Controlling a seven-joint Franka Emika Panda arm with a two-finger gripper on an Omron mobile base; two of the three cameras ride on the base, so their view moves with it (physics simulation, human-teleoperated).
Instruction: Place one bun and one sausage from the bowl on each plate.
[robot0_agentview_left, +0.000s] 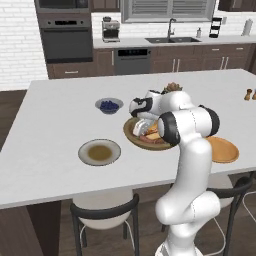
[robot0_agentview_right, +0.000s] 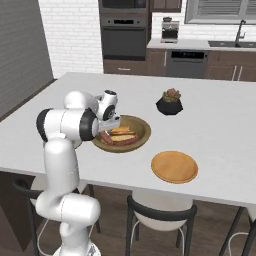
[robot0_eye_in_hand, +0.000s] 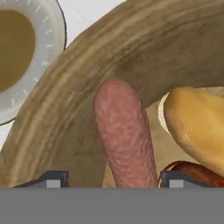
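The gripper (robot0_eye_in_hand: 111, 180) is low inside the wooden bowl (robot0_eye_in_hand: 83, 78), and its two finger tips (robot0_eye_in_hand: 53, 180) stand on either side of a pink sausage (robot0_eye_in_hand: 124, 131), with the sausage running between them. The jaws are wide open, but whether they already press on the sausage I cannot tell, because the contact places are hidden at the bottom of the hand view.

To do this step well, I think the fingers must close across the thick body of the sausage, not near its round end, so that it does not roll out. The yellow bun (robot0_eye_in_hand: 197, 127) lies just beside it, and a darker sausage (robot0_eye_in_hand: 192, 168) is near one finger; these should not be caught together.

The bowl (robot0_agentview_left: 134, 135) stands near the middle of the counter (robot0_agentview_left: 50, 125). The grey-rimmed plate (robot0_agentview_left: 99, 152) waits toward the front edge, still bare, and the orange plate (robot0_agentview_right: 174, 166) on the other side of the bowl is bare too.
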